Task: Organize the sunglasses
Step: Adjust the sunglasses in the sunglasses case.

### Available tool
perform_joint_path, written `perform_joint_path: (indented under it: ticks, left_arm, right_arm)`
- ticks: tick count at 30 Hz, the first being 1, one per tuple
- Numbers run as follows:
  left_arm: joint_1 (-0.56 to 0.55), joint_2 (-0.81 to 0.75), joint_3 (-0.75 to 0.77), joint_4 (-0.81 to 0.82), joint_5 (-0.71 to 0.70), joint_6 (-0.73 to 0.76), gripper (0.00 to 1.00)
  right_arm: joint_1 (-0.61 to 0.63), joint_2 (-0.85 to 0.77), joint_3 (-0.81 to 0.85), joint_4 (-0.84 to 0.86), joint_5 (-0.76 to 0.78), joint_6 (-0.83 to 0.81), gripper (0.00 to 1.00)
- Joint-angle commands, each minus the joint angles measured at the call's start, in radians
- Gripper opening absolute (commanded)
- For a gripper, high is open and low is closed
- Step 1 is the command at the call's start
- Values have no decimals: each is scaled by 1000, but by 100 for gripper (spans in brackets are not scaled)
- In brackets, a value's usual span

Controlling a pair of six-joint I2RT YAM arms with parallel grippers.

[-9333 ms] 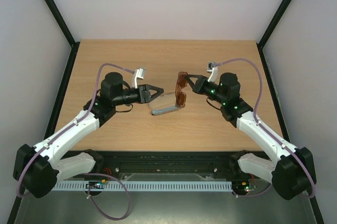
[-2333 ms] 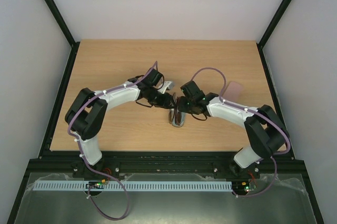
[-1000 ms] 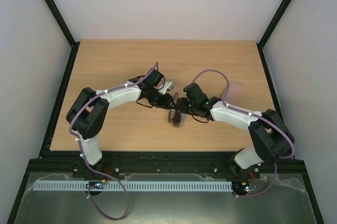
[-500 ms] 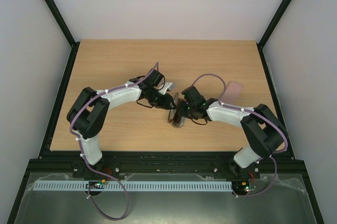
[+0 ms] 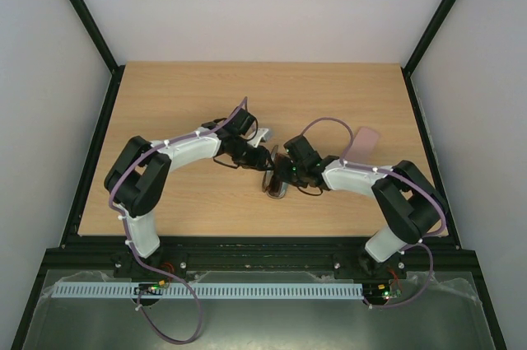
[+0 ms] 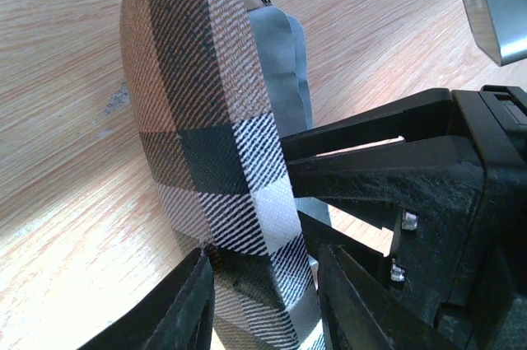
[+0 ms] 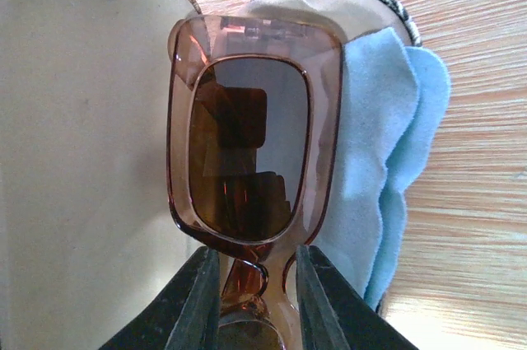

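left jaws: clamped on plaid case
right jaws: part open around sunglasses at the bridge
tip: seat them flat, cloth at 3 o'clock

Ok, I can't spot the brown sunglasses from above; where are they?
Right wrist view: the brown sunglasses lie in the open case at mid-table, partly over the blue cloth, the right claw part open around their bridge.

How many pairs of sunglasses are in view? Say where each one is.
1. The brown-framed sunglasses lie in the open case, their bridge between the fingers of the right gripper. Another pair may be hidden from these views.
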Motion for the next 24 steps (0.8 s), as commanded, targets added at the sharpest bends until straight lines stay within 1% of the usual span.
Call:
perform_joint_path:
  ticks: [1,5,10,18,24]
  left_arm:
    - [-9,17,25,-18,11,-5,37]
    - [-9,17,24,-15,11,-5,37]
    - [-9,14,21,-14,9,-5,37]
    - [-9,15,22,-10,9,-8,37]
    - [-9,17,24,-11,8,-12,37]
  right_arm:
    - [5,23,-30,89,-57,55,25]
    - [5,7,-52,126,-62,92,24]
    - [5,-24,-69,144,-36,116,12]
    - [6,-72,-39,63,12,72,7]
    - [5,-110,-28,32,55,52,7]
